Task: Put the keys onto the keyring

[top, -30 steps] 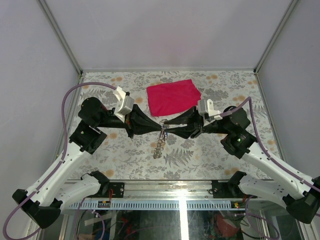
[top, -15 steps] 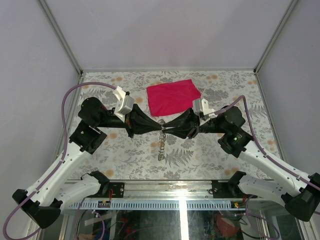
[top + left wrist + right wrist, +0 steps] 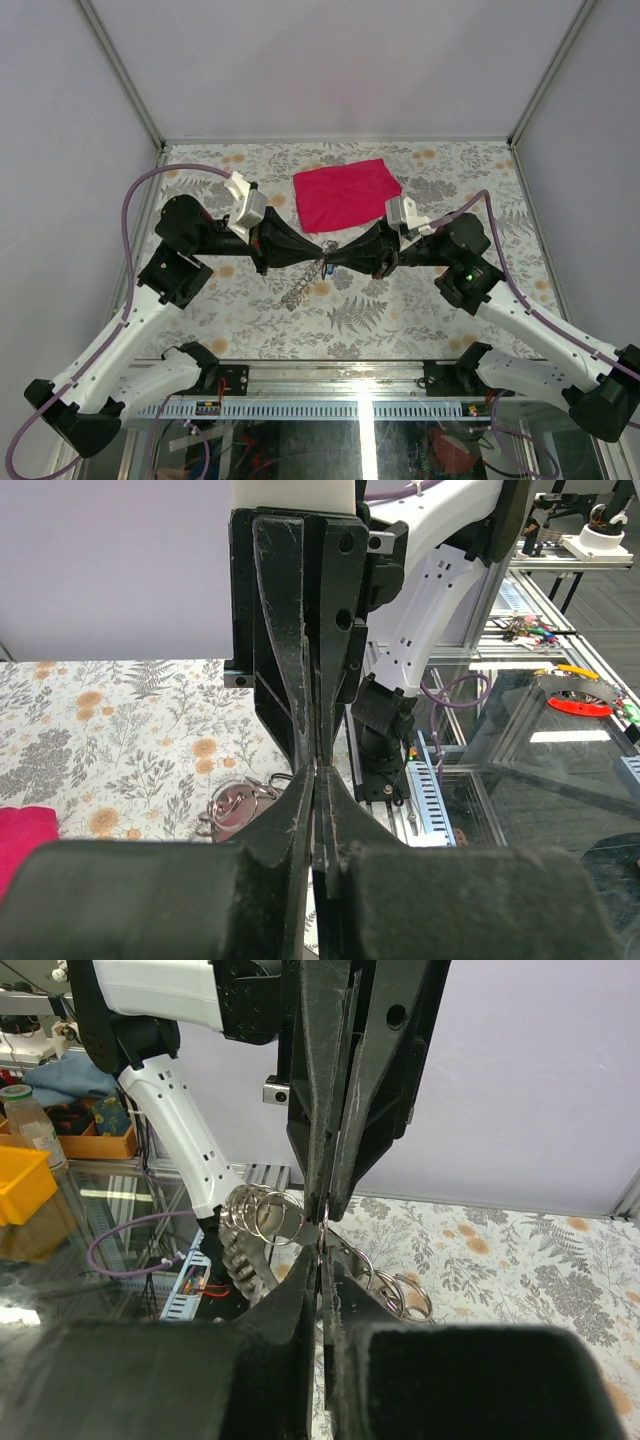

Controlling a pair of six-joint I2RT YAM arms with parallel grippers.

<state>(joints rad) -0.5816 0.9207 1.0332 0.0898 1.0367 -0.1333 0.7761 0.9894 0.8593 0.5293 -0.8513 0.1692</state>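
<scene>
Between my left gripper (image 3: 317, 253) and right gripper (image 3: 333, 255), both pressed together tip to tip, I see the keyring (image 3: 262, 1212) pinched, chain (image 3: 297, 295) dangling below.

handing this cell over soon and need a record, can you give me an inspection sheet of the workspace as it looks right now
surface: floral-print table, flat
job's things: keyring chain, linked silver rings hanging from where the two hands meet; separate keys cannot be told apart
clutter: red cloth lying at the far side, apart from the hands
grippers: left hand shut on the chain's top; right hand shut, tip to tip with it, seemingly on the chain too
cables: purple cables loop along both arms, away from the chain
surroundings: grey walls on three sides
</scene>
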